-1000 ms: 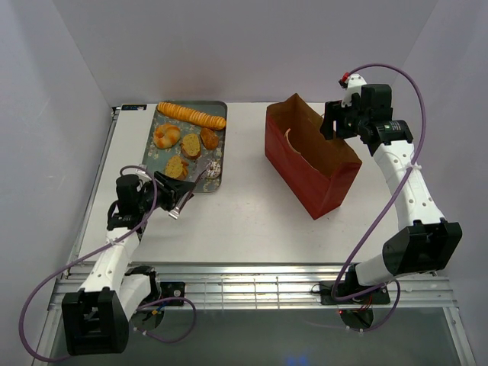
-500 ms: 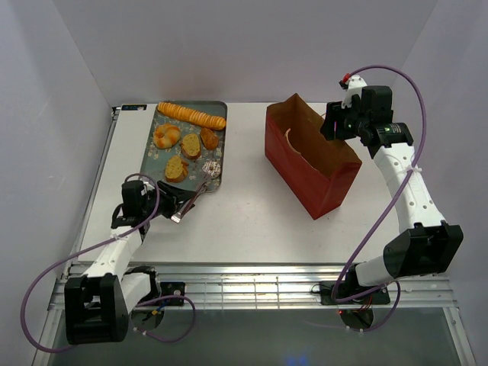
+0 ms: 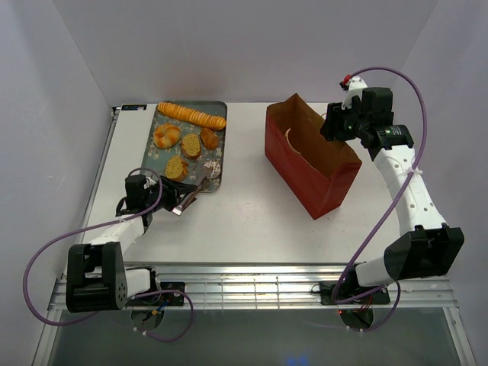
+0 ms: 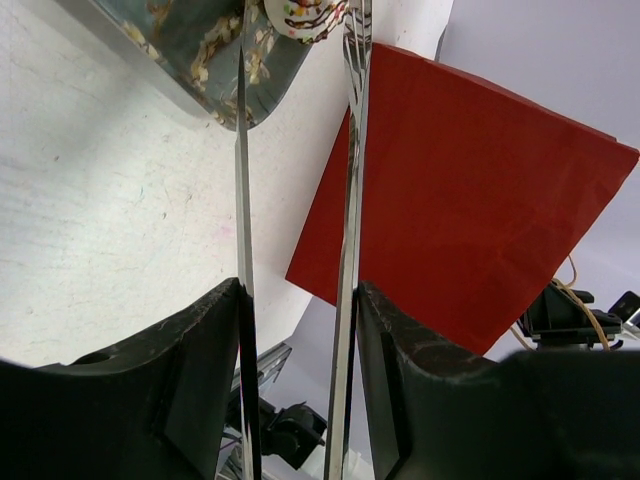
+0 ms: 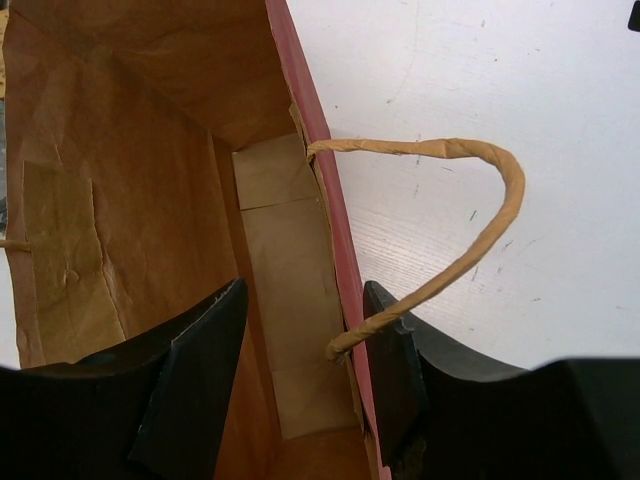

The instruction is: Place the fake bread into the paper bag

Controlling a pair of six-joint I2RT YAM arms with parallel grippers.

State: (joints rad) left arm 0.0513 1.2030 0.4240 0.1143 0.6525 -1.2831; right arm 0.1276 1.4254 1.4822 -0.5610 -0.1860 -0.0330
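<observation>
The fake bread lies on a grey floral tray (image 3: 152, 156): a long ridged loaf (image 3: 192, 115), a knotted bun (image 3: 166, 136), toast slices (image 3: 191, 145) and a sprinkled donut (image 3: 213, 169). My left gripper (image 3: 169, 200) is shut on metal tongs (image 4: 242, 180), whose tips reach the tray's near corner beside the donut (image 4: 305, 12). The red paper bag (image 3: 305, 164) stands open at the right and also shows in the left wrist view (image 4: 470, 200). My right gripper (image 5: 305, 300) is open astride the bag's far wall (image 5: 320, 150), one finger inside and one outside, by the string handle (image 5: 480, 230).
The tray's near corner (image 4: 200, 60) lies just ahead of the tongs. The bag's brown inside (image 5: 130, 180) holds no bread that I can see. White walls close in the table on three sides. A metal rail (image 3: 259, 286) runs along the near edge.
My left arm has sunk, carrying the tongs with it; their tips stay near the donut. The right gripper has hardly moved on the bag's rim.
</observation>
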